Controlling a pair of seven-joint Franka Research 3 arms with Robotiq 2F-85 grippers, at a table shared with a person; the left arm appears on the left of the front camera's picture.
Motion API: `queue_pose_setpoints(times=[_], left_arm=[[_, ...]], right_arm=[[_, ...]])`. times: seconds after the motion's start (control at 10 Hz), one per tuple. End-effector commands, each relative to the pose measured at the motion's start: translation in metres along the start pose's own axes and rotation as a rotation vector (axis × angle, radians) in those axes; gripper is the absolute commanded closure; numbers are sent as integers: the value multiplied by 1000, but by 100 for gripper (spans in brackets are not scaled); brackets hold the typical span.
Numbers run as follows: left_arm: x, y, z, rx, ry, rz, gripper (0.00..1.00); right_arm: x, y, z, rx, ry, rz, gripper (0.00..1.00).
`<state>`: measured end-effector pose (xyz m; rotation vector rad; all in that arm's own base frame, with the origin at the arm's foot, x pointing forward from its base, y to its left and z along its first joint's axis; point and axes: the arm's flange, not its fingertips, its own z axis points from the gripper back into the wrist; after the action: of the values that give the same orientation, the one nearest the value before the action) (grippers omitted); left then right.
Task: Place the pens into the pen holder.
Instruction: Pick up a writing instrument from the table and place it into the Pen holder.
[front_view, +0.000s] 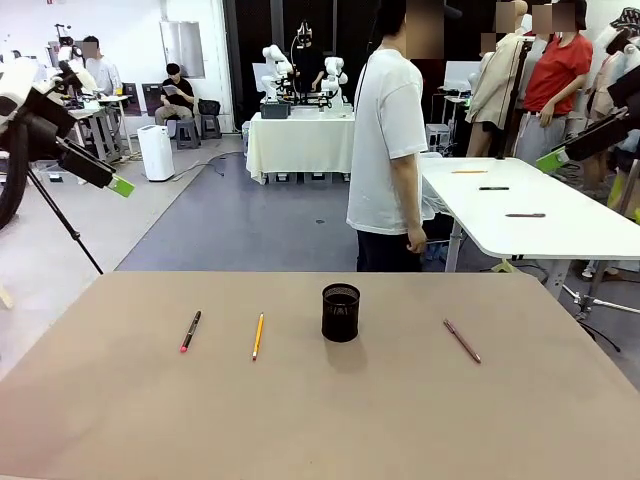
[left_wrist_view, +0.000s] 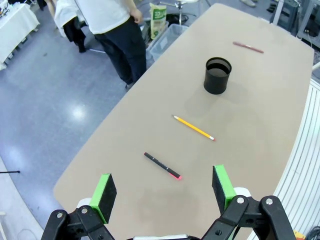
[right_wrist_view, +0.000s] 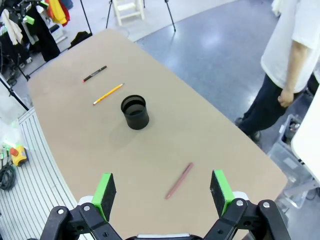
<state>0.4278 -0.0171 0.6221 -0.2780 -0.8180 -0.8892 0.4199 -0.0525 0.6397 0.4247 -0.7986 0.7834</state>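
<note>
Evidently nothing has been picked up yet: all three pens lie flat on the tan table (front_view: 400, 420), apart from one another. The black mesh pen holder (front_view: 340, 312) stands upright near the table's middle with no pen in it. To the holder's left lie the yellow pencil (front_view: 258, 336) and, farther out, the black pen with the pink-red end (front_view: 190, 331). To its right lies the dark red pen (front_view: 462, 341), well apart from the cup. The spread looks deliberate, with two pens on the left arm's side and one on the right's, so neither arm need cross the middle.

The left gripper (left_wrist_view: 163, 186) hangs high above its end of the table, jaws spread wide with nothing between the green pads. Its wrist view looks down on the black pen nearest, then the pencil, then the holder. The right gripper (right_wrist_view: 162, 187) is likewise raised, spread wide and empty, with the dark red pen just ahead of its fingers. Held this high, both wrist cameras take in every pen and the cup's open mouth — a sensible stance for choosing a first target. A person (front_view: 390, 140) stands at the far side, arms down, not touching the table.
</note>
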Motion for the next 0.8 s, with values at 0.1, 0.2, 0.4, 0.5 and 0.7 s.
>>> queue_pose_setpoints(times=[0.1,0.2,0.4,0.5,0.7], left_arm=[[4,-3,-4,71,16,-7,0],[1,0,1,5,-2,-1,0],[1,0,1,5,-2,-1,0],[1,0,1,5,-2,-1,0],[1,0,1,5,-2,-1,0]], right_arm=[[-2,-4,-4,-18,-30,18,0],[-2,-2,1,-1,2,-4,0],[-2,-2,1,-1,2,-4,0],[-2,-2,1,-1,2,-4,0],[-2,-2,1,-1,2,-4,0]])
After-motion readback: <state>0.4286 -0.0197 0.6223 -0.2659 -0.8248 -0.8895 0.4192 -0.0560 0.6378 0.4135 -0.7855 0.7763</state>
